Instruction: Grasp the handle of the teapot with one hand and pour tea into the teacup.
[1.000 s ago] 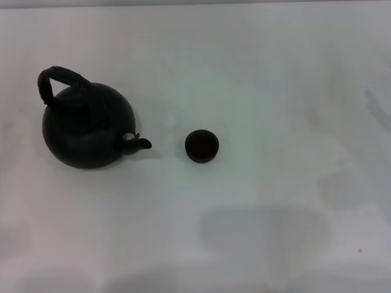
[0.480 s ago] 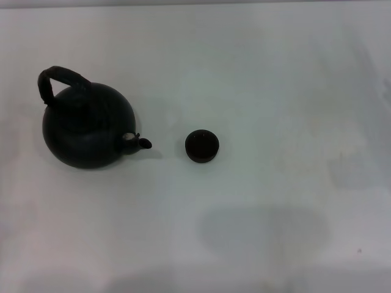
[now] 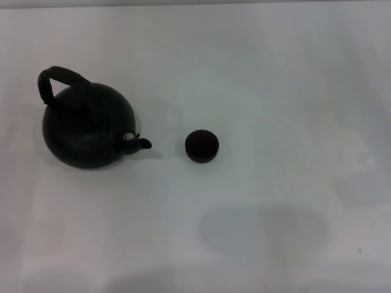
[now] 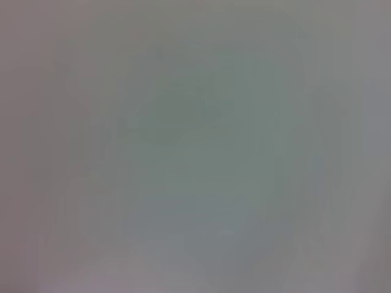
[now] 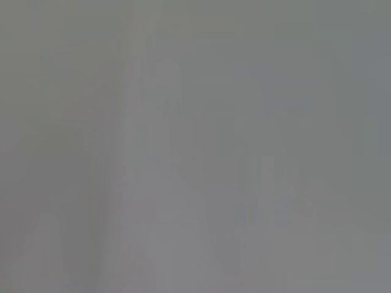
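Meanwhile, we found the black teapot [image 3: 87,128] standing upright on the left part of the white table [image 3: 275,91], its round body resting flat and its short spout [image 3: 142,143] pointing to the right. The arched handle [image 3: 60,81] rose from the pot's far left side, free of any grip. To the right of the spout, a little apart from it and not touching, sat the small dark teacup [image 3: 201,146], also upright.

Against the frames from a second and half a second before, we saw the pot and the cup in the same places; only the faint shadows on the right side of the table had shifted.

Neither gripper appeared in the head view. Both wrist views showed only a plain pale surface, so we could not tell how wide either claw stood or whether it held anything.
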You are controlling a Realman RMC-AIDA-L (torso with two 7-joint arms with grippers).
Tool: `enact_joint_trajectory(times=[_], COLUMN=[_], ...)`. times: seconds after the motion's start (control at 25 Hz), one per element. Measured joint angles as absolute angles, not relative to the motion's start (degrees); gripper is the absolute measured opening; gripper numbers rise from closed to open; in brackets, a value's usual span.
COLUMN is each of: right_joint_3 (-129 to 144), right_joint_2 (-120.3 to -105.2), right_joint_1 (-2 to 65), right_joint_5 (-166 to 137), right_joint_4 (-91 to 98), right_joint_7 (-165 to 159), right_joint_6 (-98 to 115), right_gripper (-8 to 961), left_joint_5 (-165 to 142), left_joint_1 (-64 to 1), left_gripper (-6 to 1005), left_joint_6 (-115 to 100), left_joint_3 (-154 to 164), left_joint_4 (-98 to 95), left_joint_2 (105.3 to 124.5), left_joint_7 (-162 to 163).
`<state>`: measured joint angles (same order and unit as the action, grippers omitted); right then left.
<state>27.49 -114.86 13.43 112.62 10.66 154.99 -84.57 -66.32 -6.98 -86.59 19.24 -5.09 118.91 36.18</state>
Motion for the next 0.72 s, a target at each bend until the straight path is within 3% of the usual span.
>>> enact_joint_trajectory(times=[0.36, 0.72], right_joint_3=[27.4, 24.1], right_joint_2=[-114.95, -114.96], right_joint_1=[13.0, 14.1], right_joint_5=[112.6, 112.6], right_joint_4=[11.0, 10.6], right_joint_7=[155.5, 155.4], right_joint_6=[-84.8, -82.7], right_gripper=[844, 844], left_joint_5=[-66.2, -63.5], left_joint_1=[-5.1, -8.3], left_gripper=[700, 699], left_joint_6=[-91.6, -91.2], left_joint_3=[19.1, 18.6], left_joint_4=[-4.1, 0.2], left_joint_2=[119.13, 119.17], left_joint_7=[32.3, 23.5])
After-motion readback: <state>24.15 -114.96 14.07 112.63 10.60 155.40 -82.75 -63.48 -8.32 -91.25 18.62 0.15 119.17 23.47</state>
